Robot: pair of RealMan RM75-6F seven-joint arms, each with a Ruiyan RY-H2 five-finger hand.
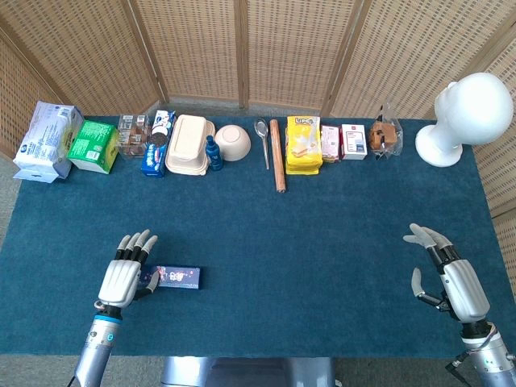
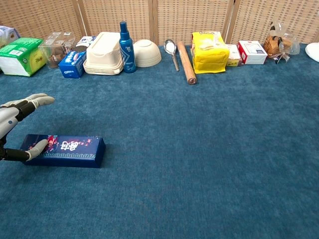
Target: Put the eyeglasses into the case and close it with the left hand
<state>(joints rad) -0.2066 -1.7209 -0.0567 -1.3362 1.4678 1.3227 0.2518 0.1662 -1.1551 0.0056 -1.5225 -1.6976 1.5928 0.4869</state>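
The dark blue eyeglass case (image 2: 64, 151) is lying flat and closed on the blue cloth of the table (image 2: 199, 149), near its front left edge, its lid printed with small pink blossoms and a white emblem too small to read. The eyeglasses themselves are not showing. The left hand (image 1: 126, 276) is sitting at the case's left end: its thumb tip is touching the lid there, while the other fingers (image 2: 31, 101) are stretching out straight and apart above the cloth, gripping nothing. The right hand (image 1: 448, 274) is hovering well apart at the far right of the table, fingers spread and slightly curved, holding nothing.

Along the table's back edge a row of goods is standing. From the left: a pale tissue pack (image 1: 47, 139), a green packet (image 1: 93, 145), a clear box of snacks (image 1: 132, 135), a blue Oreo box (image 2: 74, 63), a cream clamshell container (image 2: 104, 53), a blue spray bottle (image 2: 126, 41), a cream bowl (image 2: 146, 53), a spoon (image 2: 172, 52), a wooden rolling pin (image 2: 187, 62), a yellow bag (image 2: 210, 52) with lettering too blurred to read surely, two small boxes (image 2: 245, 52), and a clear bag of brown treats (image 2: 279, 44). A white mannequin head (image 1: 468, 114) is standing at the far right.
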